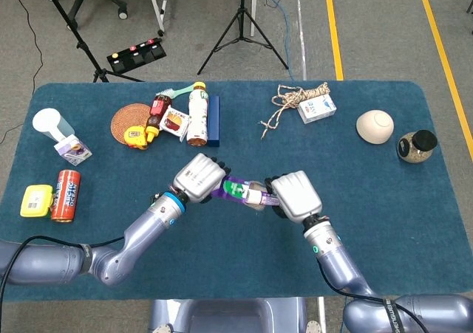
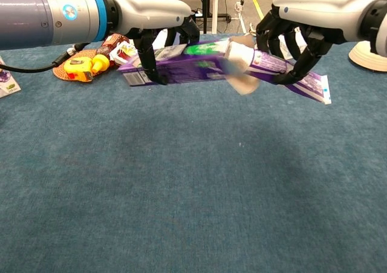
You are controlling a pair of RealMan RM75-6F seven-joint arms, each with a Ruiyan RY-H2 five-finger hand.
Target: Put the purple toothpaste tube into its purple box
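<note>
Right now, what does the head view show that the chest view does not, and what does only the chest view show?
Only the head view shows the red can, the yellow case and the jar.

Only the chest view shows the tube's flat crimped end past the right hand.

Both show the left hand holding the purple box, the right hand holding the toothpaste tube, its white cap at the box's open end.

The head view looks steeply down from above the robot, taking in the whole bench (image 1: 369,185) and floor beyond. The chest view sits low and close, facing forward across the bench (image 2: 181,194). Both share the mid-bench zone where the two hands meet.
</note>
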